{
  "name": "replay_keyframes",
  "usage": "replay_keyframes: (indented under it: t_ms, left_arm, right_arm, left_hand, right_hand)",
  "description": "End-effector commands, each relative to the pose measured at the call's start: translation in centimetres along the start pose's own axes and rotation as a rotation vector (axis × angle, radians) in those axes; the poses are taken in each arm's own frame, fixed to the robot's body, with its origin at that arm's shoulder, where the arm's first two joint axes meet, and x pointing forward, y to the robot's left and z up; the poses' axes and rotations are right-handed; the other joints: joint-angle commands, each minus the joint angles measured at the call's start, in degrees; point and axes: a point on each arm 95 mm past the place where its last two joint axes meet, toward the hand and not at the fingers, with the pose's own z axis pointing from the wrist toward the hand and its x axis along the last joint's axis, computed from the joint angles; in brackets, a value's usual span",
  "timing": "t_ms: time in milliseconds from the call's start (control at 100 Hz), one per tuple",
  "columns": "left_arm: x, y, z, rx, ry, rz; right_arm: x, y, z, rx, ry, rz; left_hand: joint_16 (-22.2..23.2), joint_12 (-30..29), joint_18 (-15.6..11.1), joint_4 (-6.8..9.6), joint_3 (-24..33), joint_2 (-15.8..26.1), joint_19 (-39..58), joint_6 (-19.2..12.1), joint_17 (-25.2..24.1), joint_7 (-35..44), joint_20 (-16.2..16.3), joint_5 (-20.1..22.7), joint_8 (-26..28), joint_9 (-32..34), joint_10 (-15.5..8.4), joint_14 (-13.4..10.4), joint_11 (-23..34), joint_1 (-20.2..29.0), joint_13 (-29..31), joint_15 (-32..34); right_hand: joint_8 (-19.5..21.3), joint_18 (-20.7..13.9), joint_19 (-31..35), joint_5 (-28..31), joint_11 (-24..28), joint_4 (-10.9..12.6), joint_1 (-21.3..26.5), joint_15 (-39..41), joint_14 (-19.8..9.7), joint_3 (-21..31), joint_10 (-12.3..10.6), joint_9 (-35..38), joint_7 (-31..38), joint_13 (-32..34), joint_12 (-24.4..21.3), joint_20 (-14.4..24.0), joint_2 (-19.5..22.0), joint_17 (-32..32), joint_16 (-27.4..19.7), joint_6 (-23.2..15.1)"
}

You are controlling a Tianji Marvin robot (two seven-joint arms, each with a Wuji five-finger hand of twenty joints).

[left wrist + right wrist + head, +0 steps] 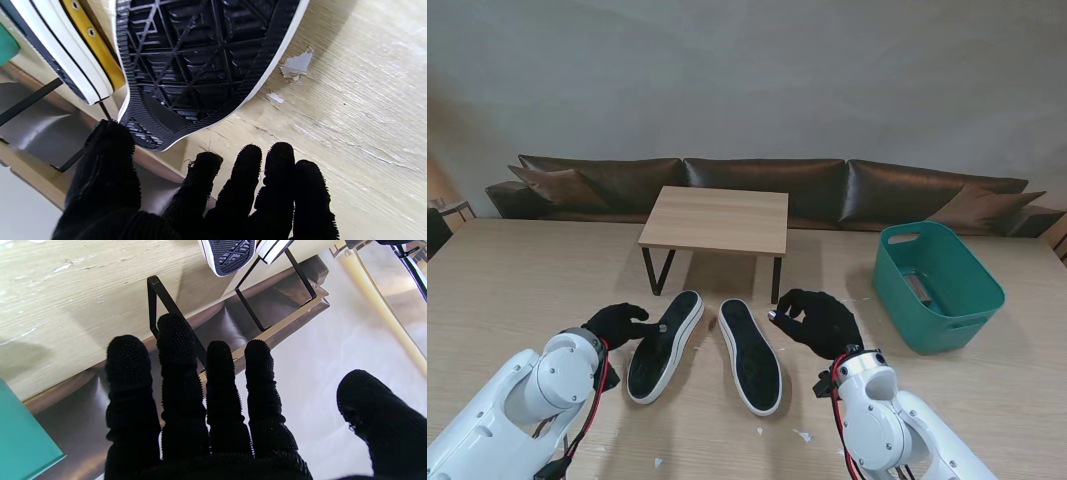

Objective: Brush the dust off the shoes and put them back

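Two shoes lie sole-up at the lower centre of the stand view, between two gloved hands

The left shoe and the right shoe rest side by side on the wooden surface, black soles up, white rims showing. The left robot hand sits just beside the left shoe's edge — fingers spread, gripping nothing. The right robot hand hovers near the right shoe, fingers loosely curled and apart, also empty. A small wooden bench stands in the middle of the frame; a teal basket is at the right. Pale scraps dot the surface
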Motion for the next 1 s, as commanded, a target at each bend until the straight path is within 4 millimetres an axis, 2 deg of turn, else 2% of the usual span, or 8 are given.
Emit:
replay_keyframes:
  t_ms: [0,60,380,540,750,770,790,990]
  left_arm:
    - [0.0,0.2,0.3,-0.020,-0.010,0.009]
    - [0.0,0.2,0.6,-0.024,-0.026,0.021]
    - [0.2,1.9,2.3,-0.076,-0.074,0.043]
    - [0.1,3.0,2.9,-0.055,-0.071,-0.003]
    - [0.3,4.2,3.0,-0.059,-0.047,-0.053]
    - [0.3,4.2,3.0,-0.060,-0.046,-0.054]
    - [0.4,4.3,3.0,-0.062,-0.046,-0.055]
    - [0.8,4.8,3.2,-0.064,-0.060,-0.036]
  right_arm:
    - [0.2,-0.6,-0.2,0.024,0.003,0.012]
    - [0.2,-0.6,-0.2,0.027,0.001,0.014]
    - [0.1,-0.6,-0.2,0.030,-0.006,0.026]
    - [-0.1,-0.6,-0.2,0.034,-0.013,0.031]
    - [-0.2,-0.7,-0.1,0.034,-0.021,0.040]
    - [-0.2,-0.7,-0.1,0.034,-0.021,0.041]
    - [-0.2,-0.7,-0.1,0.034,-0.021,0.041]
    - [-0.3,-0.8,-0.1,0.037,-0.024,0.051]
  left_hand:
    - [2.4,3.2,-3.0,0.84,-1.2,-1.5,9.7,-0.5,-1.6,-0.5,-3.7,-1.8,-0.3,0.6,0.1,-0.2,1.3,-1.8,2.8,4.2]
    - [3.7,6.5,-3.5,0.84,-1.3,-1.6,13.7,-0.4,-1.4,-0.5,-7.1,-1.9,-0.3,0.5,0.0,-0.8,2.0,-3.0,3.0,6.8]
    - [3.9,8.2,-4.3,0.95,-1.1,-1.8,14.8,-0.1,-1.1,2.9,-8.4,3.4,1.7,-1.0,-0.3,-1.7,2.6,-3.4,2.5,7.7]
    - [3.5,8.0,-3.4,0.93,-0.6,-2.8,14.6,-0.7,-1.5,7.2,-9.6,8.0,6.5,0.3,-0.1,-0.9,3.1,-1.0,3.0,7.7]
    - [3.5,8.1,-2.9,0.77,2.2,-5.5,14.8,-0.8,-1.4,12.0,-10.4,10.3,14.3,1.3,-0.8,-1.1,4.4,0.3,3.8,8.4]
    - [3.3,8.1,-2.9,-0.40,11.4,-8.0,14.9,-0.6,-1.2,11.2,-10.3,10.7,18.2,1.6,-1.0,-1.2,4.5,-3.6,4.0,8.6]
    - [3.6,8.4,-2.9,-1.47,18.4,-10.0,15.1,-0.4,-0.9,13.2,-10.2,10.7,18.1,1.8,-1.1,-1.3,5.0,-6.2,4.4,8.9]
    - [4.7,13.7,-2.4,-3.37,34.5,-16.7,17.8,0.6,4.4,32.0,-8.3,9.5,31.1,4.4,-3.2,-3.5,13.6,-6.6,9.2,14.7]
  right_hand:
    - [0.0,1.2,-0.5,0.6,0.4,1.1,-0.3,0.9,0.5,0.2,1.2,-0.6,-0.8,-0.4,-0.8,0.8,-1.9,-14.6,0.1,0.2]
    - [0.0,1.2,-0.5,0.6,0.4,1.1,-0.3,0.9,0.5,0.3,1.1,-0.6,-0.8,-0.3,-0.8,0.8,-1.9,-14.5,0.1,0.2]
    - [0.0,1.2,-0.5,0.7,0.4,1.1,-0.2,1.0,0.7,0.4,1.3,-0.7,-0.8,-0.4,-0.8,0.9,-1.7,-14.6,0.1,0.4]
    - [0.0,1.3,-0.5,0.6,0.4,1.1,-0.1,1.0,0.8,0.4,1.4,-0.6,-0.8,-0.3,-0.8,0.9,-1.8,-14.7,0.1,0.6]
    - [0.0,1.3,-0.5,0.6,0.5,1.1,-0.1,1.1,0.9,0.6,1.5,-0.6,-0.7,-0.3,-0.8,0.9,-1.7,-14.6,0.2,1.0]
    - [0.0,1.3,-0.4,0.6,0.5,1.1,-0.1,1.1,0.8,0.6,1.6,-0.6,-0.7,-0.2,-0.8,0.9,-1.6,-14.6,0.2,1.0]
    - [0.0,1.3,-0.4,0.6,0.5,1.1,-0.1,1.1,0.8,0.6,1.5,-0.6,-0.7,-0.3,-0.8,0.9,-1.6,-14.6,0.2,1.1]
    - [0.0,1.3,-0.3,0.5,0.5,1.1,-0.1,1.2,0.8,0.8,1.5,-0.5,-0.7,-0.1,-0.8,0.9,-1.5,-14.5,0.2,1.5]
